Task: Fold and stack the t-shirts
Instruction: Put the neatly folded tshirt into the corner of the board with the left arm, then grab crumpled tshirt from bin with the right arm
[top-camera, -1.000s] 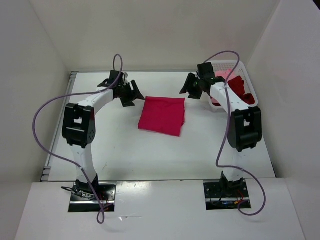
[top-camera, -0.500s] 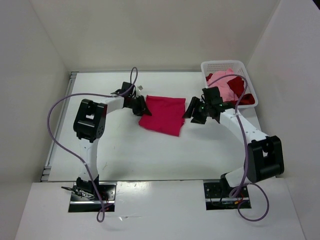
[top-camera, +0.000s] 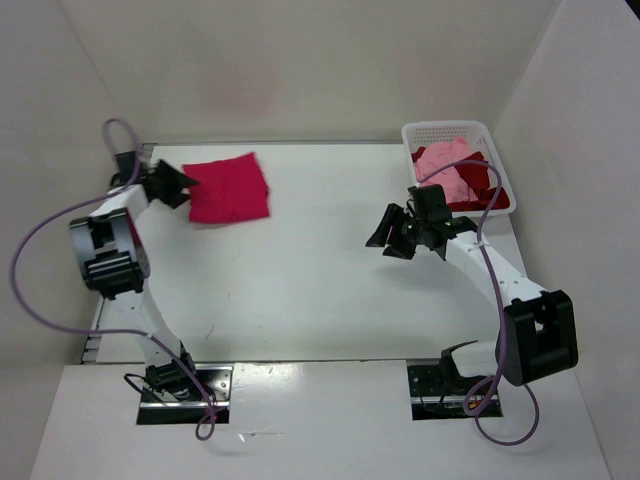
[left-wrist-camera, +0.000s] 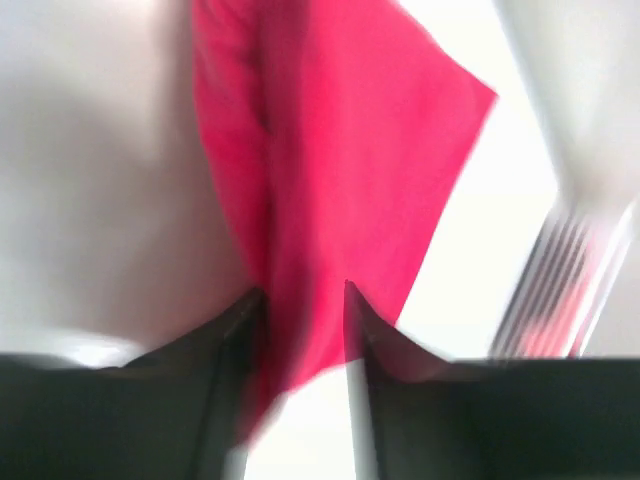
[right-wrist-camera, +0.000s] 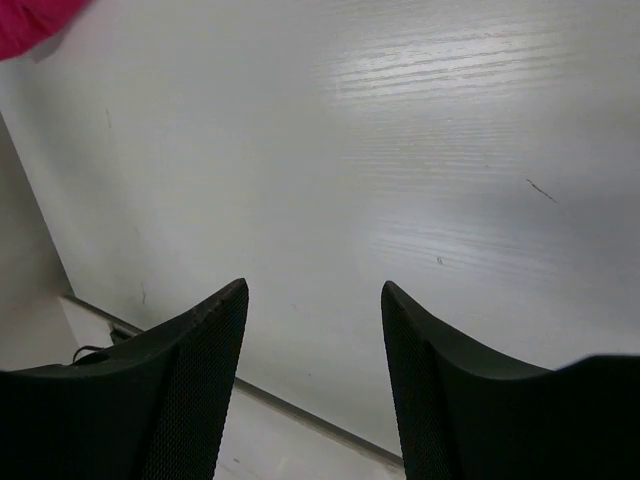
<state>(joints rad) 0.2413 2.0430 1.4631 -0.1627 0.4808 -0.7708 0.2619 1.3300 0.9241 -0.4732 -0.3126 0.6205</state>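
Crimson-pink t-shirt (top-camera: 230, 188) folded at the bench's (top-camera: 300, 290) far-left.
A flat, slightly creased square; the left arm (top-camera: 105, 240) reaches far left, left claw (top-camera: 181, 186) letting go of the shirt's left edge; right claw (top-camera: 386, 236) hangs released above the bench.

1. We see two arms, the left arm (top-camera: 105, 255) and the right arm (top-camera: 492, 272), built of slim white tubular links joined by bulky black housings with cut-out windows.
2. A thin purple cable (top-camera: 13, 278) hangs in loose loops along each arm, from foot to wrist.
3. Each arm is bolted to a dark rectangular base plate (top-camera: 215, 385), with small coloured wires gathered at its foot.
4. The jaws are black and taper to blunt tips. In the right wrist view their inner faces show a fine mesh-like texture.
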